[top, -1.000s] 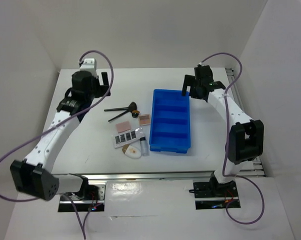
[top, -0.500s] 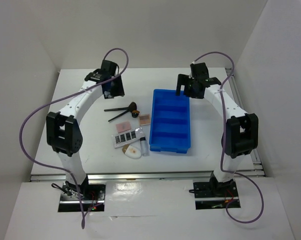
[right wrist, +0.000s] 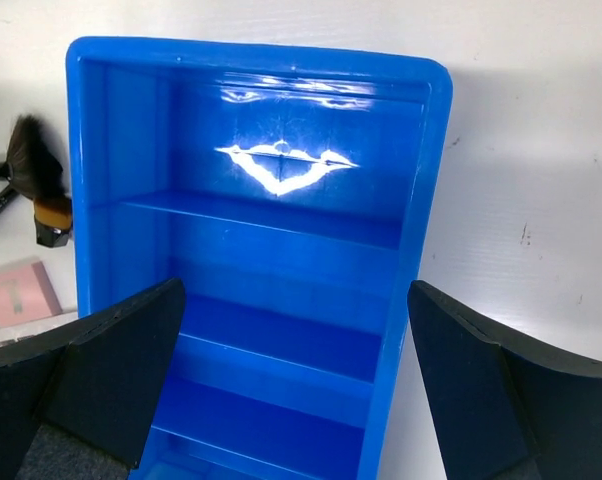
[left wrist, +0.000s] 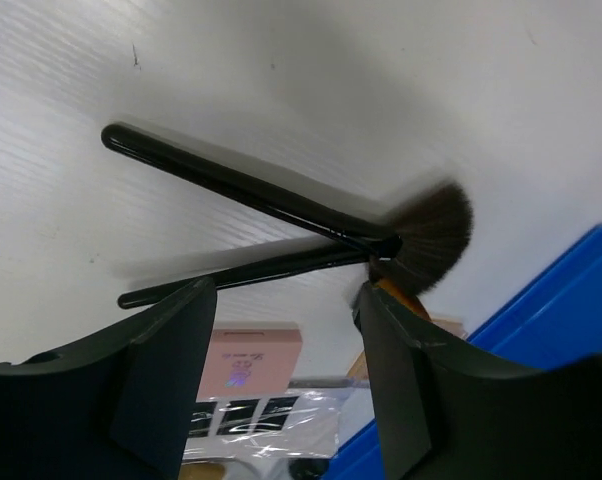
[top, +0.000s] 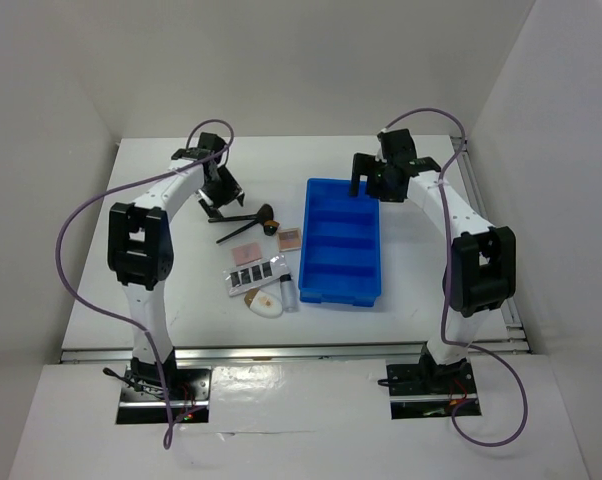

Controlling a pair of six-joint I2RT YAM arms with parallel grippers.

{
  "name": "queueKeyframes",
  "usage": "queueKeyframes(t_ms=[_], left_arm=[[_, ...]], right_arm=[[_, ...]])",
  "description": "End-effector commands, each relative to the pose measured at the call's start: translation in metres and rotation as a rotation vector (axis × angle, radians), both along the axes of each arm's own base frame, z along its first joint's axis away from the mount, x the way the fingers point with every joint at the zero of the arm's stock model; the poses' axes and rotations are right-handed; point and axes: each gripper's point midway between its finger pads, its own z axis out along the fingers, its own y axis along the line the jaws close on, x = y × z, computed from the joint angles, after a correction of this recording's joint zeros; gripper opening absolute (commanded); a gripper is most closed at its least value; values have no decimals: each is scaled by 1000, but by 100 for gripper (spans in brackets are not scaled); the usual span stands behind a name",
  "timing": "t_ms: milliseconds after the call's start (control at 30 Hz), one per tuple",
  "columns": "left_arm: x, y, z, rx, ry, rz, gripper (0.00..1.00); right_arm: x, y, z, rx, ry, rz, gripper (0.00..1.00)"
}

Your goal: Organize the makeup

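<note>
In the top view, you see the left gripper low over the white table, just at the far end of two black brushes; from here you cannot tell how its jaws stand. The fan brush and the second brush lie left of the blue tray, with their heads meeting near its far left corner. Nearer to you lie the pink compact, the brown compact, the strip palette, the oval and the white tube, all on the table beside the tray. The right gripper hangs above the far end of the tray. In the left wrist view, the left gripper has its jaws spread and holds nothing; both brushes lie on the table beyond its fingers, which do not touch them. The pink compact shows in the gap between the fingers. In the right wrist view, the right gripper has its jaws spread wide and holds nothing. They stand over the tray, less wide apart than the tray. The compartments in view hold nothing.
</note>
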Motion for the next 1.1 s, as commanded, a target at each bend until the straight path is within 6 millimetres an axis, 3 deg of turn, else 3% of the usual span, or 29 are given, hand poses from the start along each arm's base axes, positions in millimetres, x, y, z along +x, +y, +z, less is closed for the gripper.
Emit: queueKeyframes(t_ms=[0, 67, 233, 400, 600, 700, 767, 900, 933, 1067], left_arm=[[1, -2, -10, -37, 48, 95, 74], [1, -3, -17, -48, 62, 129, 81], [9, 1, -30, -23, 73, 176, 81], [16, 0, -51, -33, 86, 219, 74], [17, -4, -66, -47, 123, 245, 73], [21, -3, -67, -43, 118, 260, 61], [29, -4, -63, -46, 93, 249, 42], [40, -12, -58, -59, 67, 227, 20], [39, -12, -63, -56, 77, 227, 18], [51, -15, -51, -77, 36, 222, 10]], right_arm=[[-6, 5, -5, -3, 19, 25, 100], [-9, 5, -6, -4, 22, 25, 100], [-13, 4, -11, -8, 40, 25, 100], [-20, -1, -6, -14, 30, 7, 100], [-27, -5, -17, -32, 69, 0, 100], [-27, -2, -17, -40, 67, 4, 100], [-29, -3, -18, -42, 76, 4, 100], [-33, -7, -23, -61, 92, -7, 100], [-33, -7, -23, -61, 92, -8, 100], [-34, -11, -24, -77, 98, -19, 100]])
